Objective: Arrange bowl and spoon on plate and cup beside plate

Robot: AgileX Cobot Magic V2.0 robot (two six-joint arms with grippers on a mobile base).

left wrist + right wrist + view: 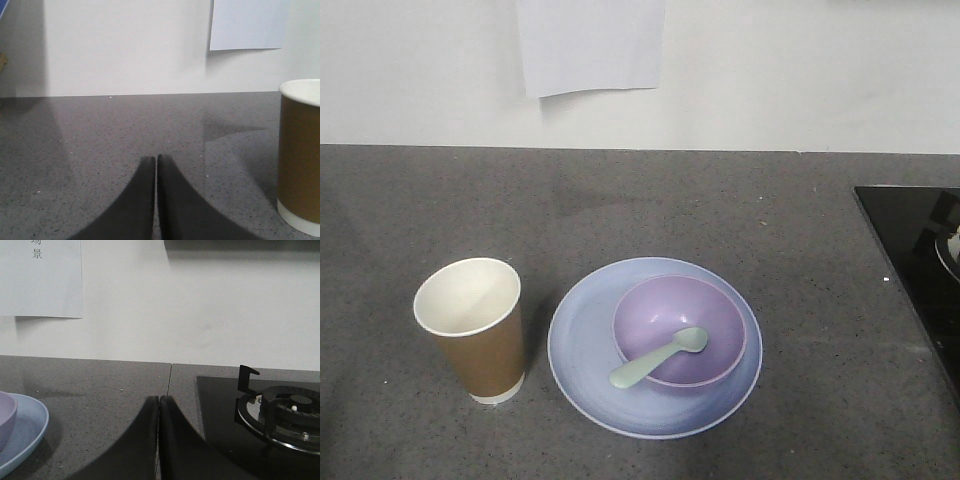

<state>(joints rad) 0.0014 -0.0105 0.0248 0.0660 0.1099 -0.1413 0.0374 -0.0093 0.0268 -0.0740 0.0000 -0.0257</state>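
A pale blue plate (582, 350) lies on the grey counter, and a lavender bowl (665, 308) sits on its right half. A mint-white spoon (658, 358) rests in the bowl, its handle over the front-left rim. The brown paper cup (475, 335) stands upright just left of the plate. Neither gripper shows in the front view. In the left wrist view my left gripper (156, 159) is shut with nothing in it, low over bare counter, the cup (300, 160) to its right. My right gripper (159, 399) is shut and empty too, with the plate (27, 437) and bowl (6, 420) at its left.
A black glass hob (920, 260) with a gas burner (285, 417) takes up the counter's right side. A white wall with a taped paper sheet (590, 45) runs behind the counter.
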